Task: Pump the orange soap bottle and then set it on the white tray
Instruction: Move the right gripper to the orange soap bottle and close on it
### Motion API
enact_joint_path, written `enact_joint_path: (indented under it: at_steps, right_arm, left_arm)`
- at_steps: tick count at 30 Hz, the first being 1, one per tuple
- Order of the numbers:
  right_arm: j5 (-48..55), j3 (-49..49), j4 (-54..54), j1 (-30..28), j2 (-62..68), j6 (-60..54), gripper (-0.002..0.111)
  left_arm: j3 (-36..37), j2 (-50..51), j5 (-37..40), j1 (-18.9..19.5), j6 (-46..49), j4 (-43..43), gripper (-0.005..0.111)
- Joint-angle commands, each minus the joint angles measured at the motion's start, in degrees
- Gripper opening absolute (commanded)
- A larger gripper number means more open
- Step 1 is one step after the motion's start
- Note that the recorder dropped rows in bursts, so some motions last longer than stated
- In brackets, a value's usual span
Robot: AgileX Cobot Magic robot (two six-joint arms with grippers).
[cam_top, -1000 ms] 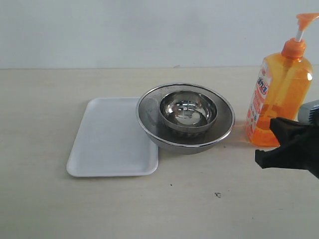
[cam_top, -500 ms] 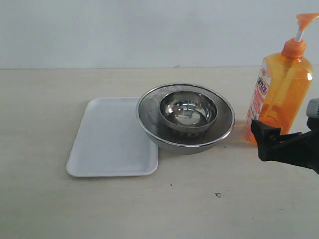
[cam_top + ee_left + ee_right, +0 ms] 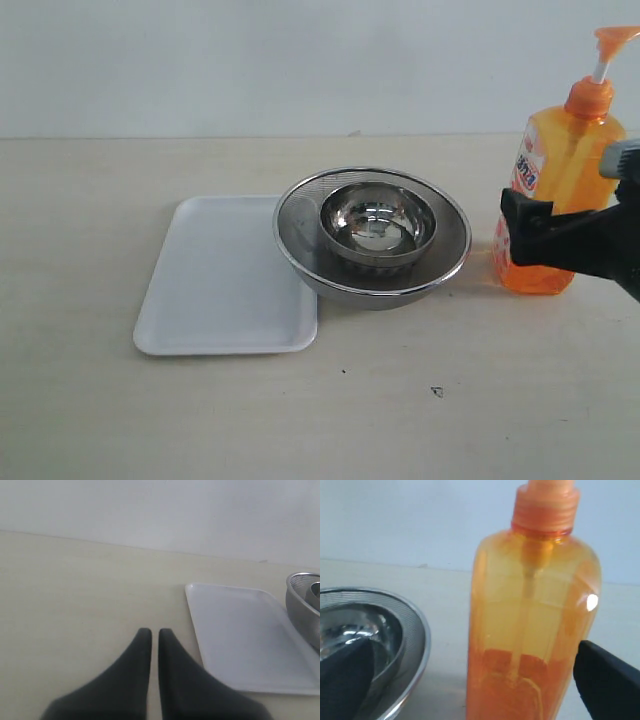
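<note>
Two jaws of the right gripper (image 3: 475,677) are spread wide, and the upright orange soap bottle (image 3: 562,150) is framed between them, unclamped, right of the steel bowls (image 3: 380,292). The left gripper (image 3: 151,632) is held together near the white tray (image 3: 240,630).

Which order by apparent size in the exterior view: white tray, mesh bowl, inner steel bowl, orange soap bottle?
1-3. Too close to rank: white tray, mesh bowl, orange soap bottle. The bottle is tallest but narrower than the other two.
4. inner steel bowl, clearly smallest.
</note>
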State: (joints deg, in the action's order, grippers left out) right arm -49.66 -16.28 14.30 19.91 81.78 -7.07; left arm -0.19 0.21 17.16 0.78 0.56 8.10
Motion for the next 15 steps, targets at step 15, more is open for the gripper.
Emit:
enact_joint_path:
  at_steps: [15]
  right_arm:
    - [-0.39, -7.93, 9.06, 0.01, 10.8, -3.91, 0.104]
  left_arm:
    - [0.19, -0.21, -0.18, 0.22, 0.15, 0.02, 0.005]
